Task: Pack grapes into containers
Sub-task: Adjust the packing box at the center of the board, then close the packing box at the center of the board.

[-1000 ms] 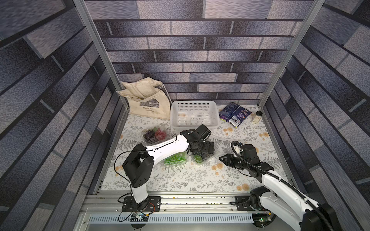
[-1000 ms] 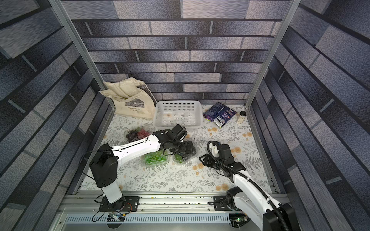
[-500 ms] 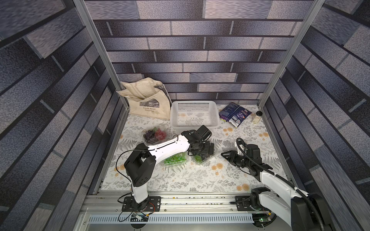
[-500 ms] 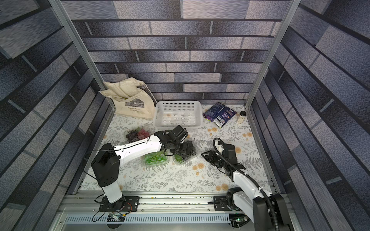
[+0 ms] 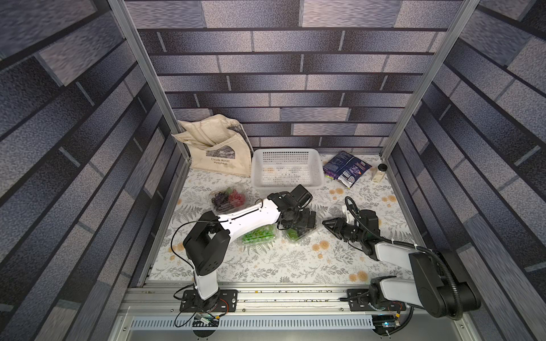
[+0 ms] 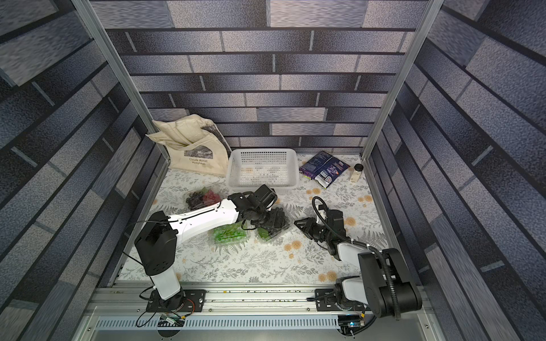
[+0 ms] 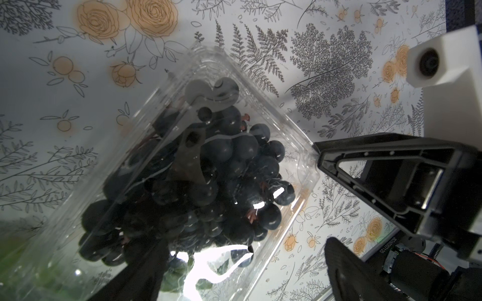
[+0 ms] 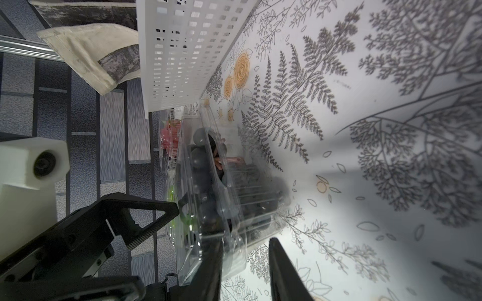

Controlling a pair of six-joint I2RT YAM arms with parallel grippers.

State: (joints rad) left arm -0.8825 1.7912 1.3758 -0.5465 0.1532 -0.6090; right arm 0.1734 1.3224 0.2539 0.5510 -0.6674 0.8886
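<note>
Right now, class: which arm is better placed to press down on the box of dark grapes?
Left, probably. The left tool hangs wide open directly above the box of dark grapes; the right tool only points at one corner of it from the side.

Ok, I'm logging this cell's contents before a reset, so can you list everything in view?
boxes: three, clear, on the table's left half
dark grapes: one bunch, purple-black, in the box under the left hand
green grapes: one boxful, green, in the box just left of that one
purple and red grapes: one boxful, in the box farthest back
basket: one, white, back centre
tote: one, cream, back left corner
snack bag: one, dark blue-purple, back right
jar: one, pale with black lid, back right corner
cloth: one, white floral, covering the table
left hand: one, black, open over the dark-grape box
right hand: one, black, at that box's corner, jaws slightly apart
</note>
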